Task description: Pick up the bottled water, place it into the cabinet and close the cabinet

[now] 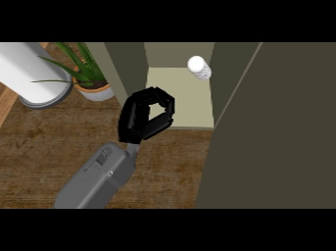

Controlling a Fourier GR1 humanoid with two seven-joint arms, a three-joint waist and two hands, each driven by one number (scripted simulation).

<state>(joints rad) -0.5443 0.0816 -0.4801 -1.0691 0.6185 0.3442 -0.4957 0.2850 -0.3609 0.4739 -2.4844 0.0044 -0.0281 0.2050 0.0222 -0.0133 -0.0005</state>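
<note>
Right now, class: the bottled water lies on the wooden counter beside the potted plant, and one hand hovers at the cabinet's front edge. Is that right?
Not quite. The head view shows the bottled water inside the open cabinet, at the back of its shelf, not on the counter. The rest holds: one hand is at the cabinet's front edge.

At twelve o'clock, a white ribbed plastic water bottle [199,67] on a pale cream cabinet shelf [178,100]; olive-grey cabinet door [286,132] at three; streaked brown wooden counter [40,152]; green-leaved plant in a terracotta-rimmed pot [91,78] at eleven.
</note>
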